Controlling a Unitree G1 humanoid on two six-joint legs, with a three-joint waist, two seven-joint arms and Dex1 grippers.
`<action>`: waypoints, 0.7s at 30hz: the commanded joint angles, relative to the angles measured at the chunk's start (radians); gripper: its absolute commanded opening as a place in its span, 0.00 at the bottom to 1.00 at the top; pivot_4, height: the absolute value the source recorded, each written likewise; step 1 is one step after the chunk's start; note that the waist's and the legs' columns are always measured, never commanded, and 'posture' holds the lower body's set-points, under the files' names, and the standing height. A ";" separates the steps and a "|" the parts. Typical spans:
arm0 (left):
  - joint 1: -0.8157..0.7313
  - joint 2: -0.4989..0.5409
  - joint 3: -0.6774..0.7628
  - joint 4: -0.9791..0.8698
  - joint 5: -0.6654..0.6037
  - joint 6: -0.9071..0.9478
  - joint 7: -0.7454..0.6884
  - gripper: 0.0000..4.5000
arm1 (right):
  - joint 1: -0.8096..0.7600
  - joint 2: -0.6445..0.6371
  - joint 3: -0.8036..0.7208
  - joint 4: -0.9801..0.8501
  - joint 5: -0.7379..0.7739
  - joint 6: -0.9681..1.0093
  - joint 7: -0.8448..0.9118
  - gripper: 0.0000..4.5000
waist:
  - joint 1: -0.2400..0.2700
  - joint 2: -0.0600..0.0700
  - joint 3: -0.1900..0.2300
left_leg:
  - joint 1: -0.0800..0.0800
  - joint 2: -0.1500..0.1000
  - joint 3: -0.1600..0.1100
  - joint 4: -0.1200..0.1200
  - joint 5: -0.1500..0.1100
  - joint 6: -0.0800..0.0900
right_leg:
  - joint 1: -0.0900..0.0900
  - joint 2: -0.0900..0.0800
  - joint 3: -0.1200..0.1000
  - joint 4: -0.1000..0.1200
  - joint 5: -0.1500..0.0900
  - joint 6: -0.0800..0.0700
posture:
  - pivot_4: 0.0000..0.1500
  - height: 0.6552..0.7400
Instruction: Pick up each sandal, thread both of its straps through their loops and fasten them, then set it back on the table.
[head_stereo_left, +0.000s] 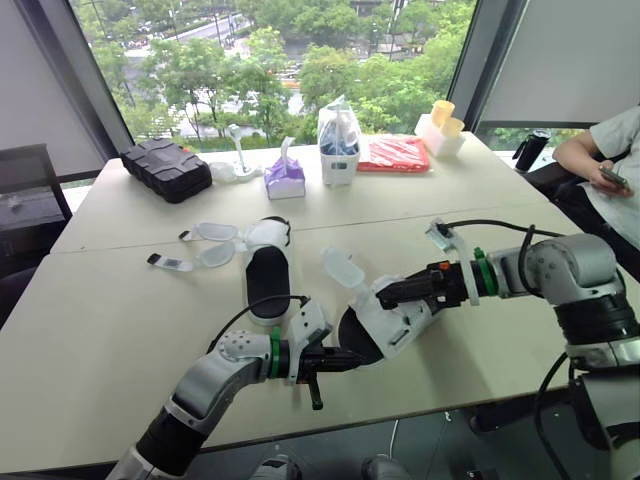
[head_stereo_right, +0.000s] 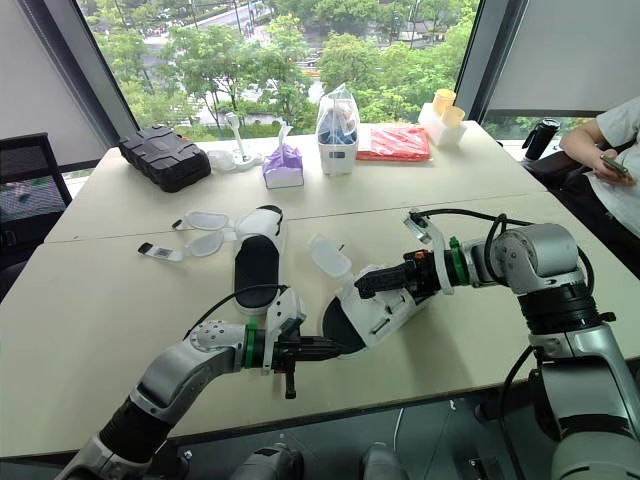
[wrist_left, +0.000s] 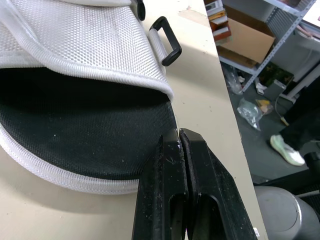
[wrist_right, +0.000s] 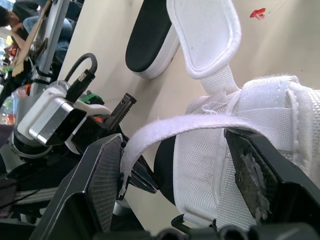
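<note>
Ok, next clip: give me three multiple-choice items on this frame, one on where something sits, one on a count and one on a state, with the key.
1. Where is the black case?
A. at the far left corner of the table
B. between the two sandals
C. in front of the person

2. How many sandals are on the table?
A. one
B. two
C. three

3. How do the left gripper's fingers stand?
A. wide open
B. shut together
C. clamped on a strap

Key:
1 A: the case sits at the table's far left edge.
2 B: a far sandal lies flat with its straps spread out, and a near sandal is by the left gripper.
3 B: the left wrist view shows the fingers pressed together at the edge of the sole.
</note>
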 joint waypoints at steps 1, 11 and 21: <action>0.005 0.006 0.010 -0.014 0.005 0.000 0.005 0.00 | -0.042 0.009 -0.057 0.008 0.024 0.046 -0.003 0.78 | 0.000 0.000 0.000 | 0.000 0.000 0.000 0.000 0.000 0.000 | 0.000 0.000 0.000 0.000 0.000 0.000 | 1.00 1.00; 0.005 0.006 0.010 -0.013 0.006 -0.004 0.005 0.00 | -0.025 -0.021 -0.046 -0.088 0.048 0.042 0.045 0.98 | 0.000 0.000 0.000 | 0.000 0.000 0.000 0.000 0.000 0.000 | -0.001 0.000 0.000 0.000 0.000 0.000 | 1.00 1.00; 0.006 0.004 0.011 -0.012 0.005 -0.004 0.007 0.00 | -0.043 -0.049 -0.042 -0.111 0.038 0.005 0.079 0.99 | 0.002 0.000 0.000 | 0.000 0.000 0.000 -0.001 0.000 0.000 | -0.001 0.000 0.000 0.000 0.000 0.000 | 1.00 1.00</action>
